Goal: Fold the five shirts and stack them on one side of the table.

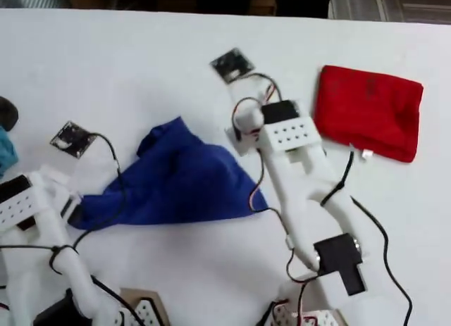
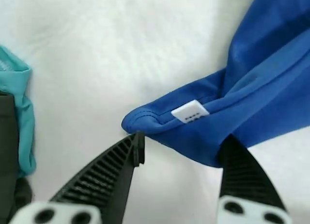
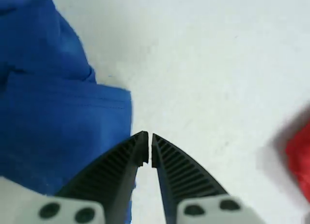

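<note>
A crumpled blue shirt (image 1: 180, 182) lies mid-table. Its corner with a white tag (image 2: 190, 111) sits between the fingers of my left gripper (image 2: 183, 149), which is open around it and low over the table. In the high view that gripper (image 1: 70, 208) is at the shirt's left tip. My right gripper (image 3: 147, 146) is shut with nothing in it, just off the blue shirt's (image 3: 53, 117) hem, over bare table. From above it (image 1: 243, 132) hangs near the shirt's upper right side. A folded red shirt (image 1: 370, 113) rests at the right.
A teal shirt (image 1: 5, 151) pokes in at the left edge, beside a dark object (image 1: 5, 113); the teal cloth (image 2: 24, 117) lies close to my left gripper. Cables trail across the white table (image 1: 141, 65). The red cloth (image 3: 298, 161) borders the right wrist view.
</note>
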